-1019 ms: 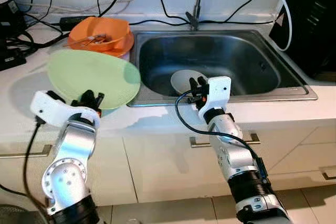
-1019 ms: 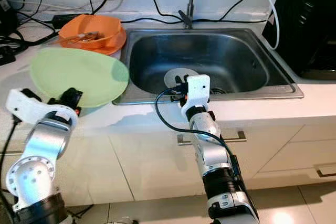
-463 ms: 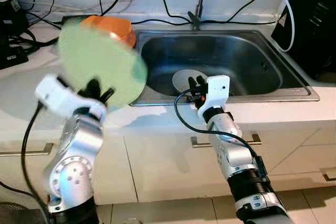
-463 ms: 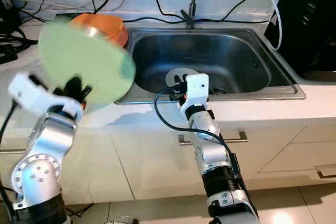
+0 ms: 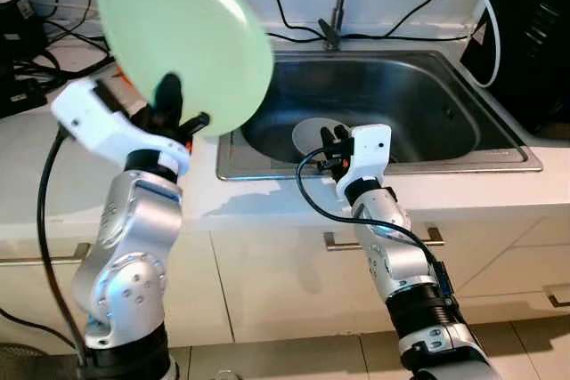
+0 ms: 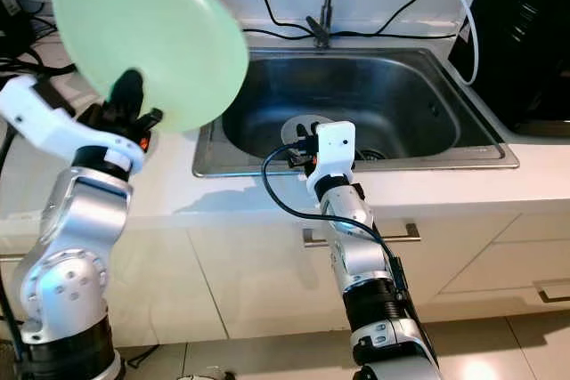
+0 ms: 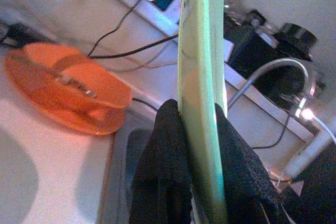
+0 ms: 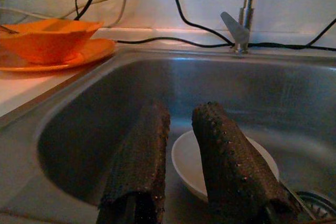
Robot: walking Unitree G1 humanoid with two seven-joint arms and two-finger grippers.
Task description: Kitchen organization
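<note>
One green plate [image 5: 183, 33], clenched edge-on in the left gripper [image 5: 169, 113], tilts toward the sink [image 5: 463, 144] at three o'clock; right gripper [image 5: 334, 141] hovers released.

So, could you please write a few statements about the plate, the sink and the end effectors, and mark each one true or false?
1. The left end effector grips the green plate by its rim. True.
2. The green plate lies flat on the counter. False: it is lifted and tilted up.
3. A white dish sits in the sink. True.
4. The right end effector holds the orange bowl. False: it is open at the sink's front edge.
</note>
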